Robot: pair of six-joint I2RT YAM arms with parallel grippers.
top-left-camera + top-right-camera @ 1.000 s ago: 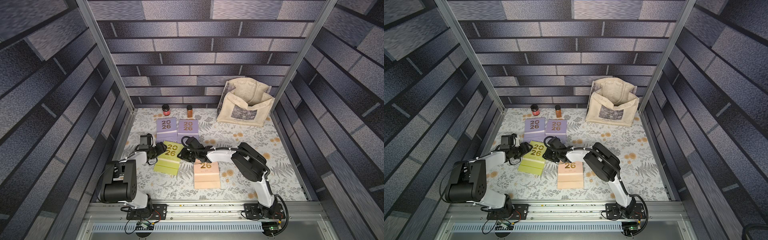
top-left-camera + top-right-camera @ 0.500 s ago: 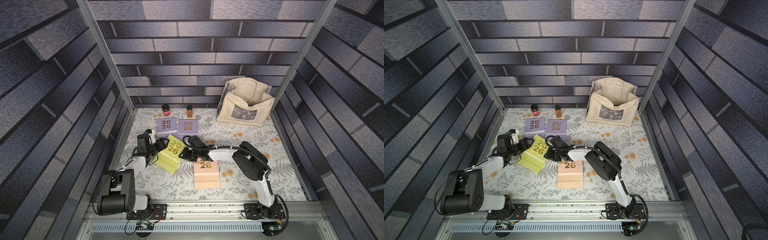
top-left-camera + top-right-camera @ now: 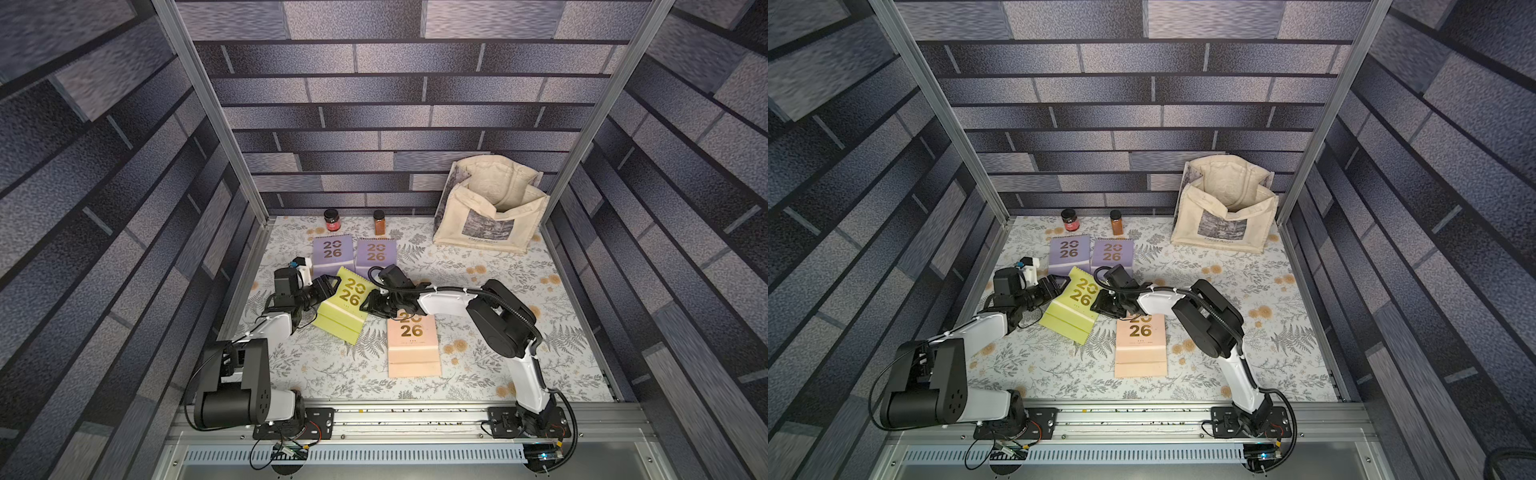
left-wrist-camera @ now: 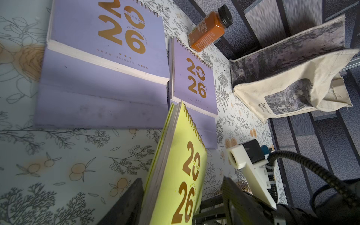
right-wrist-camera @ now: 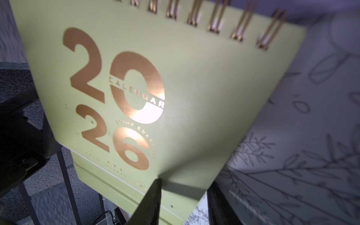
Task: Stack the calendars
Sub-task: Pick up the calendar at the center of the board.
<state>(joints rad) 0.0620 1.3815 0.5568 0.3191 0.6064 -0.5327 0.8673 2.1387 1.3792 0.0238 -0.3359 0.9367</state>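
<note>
The left gripper (image 3: 331, 285) pinched the tilted yellow-green calendar (image 3: 344, 305) just beside the peach calendar (image 3: 412, 347). Whether the right gripper (image 3: 369, 301), straddling its corner, gripped was unclear. Levelling before lowering seemed wise.

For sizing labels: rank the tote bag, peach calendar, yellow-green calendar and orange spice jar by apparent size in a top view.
1. tote bag
2. peach calendar and yellow-green calendar: alike; the green one is tilted and partly covered, so unranked.
3. orange spice jar
</note>
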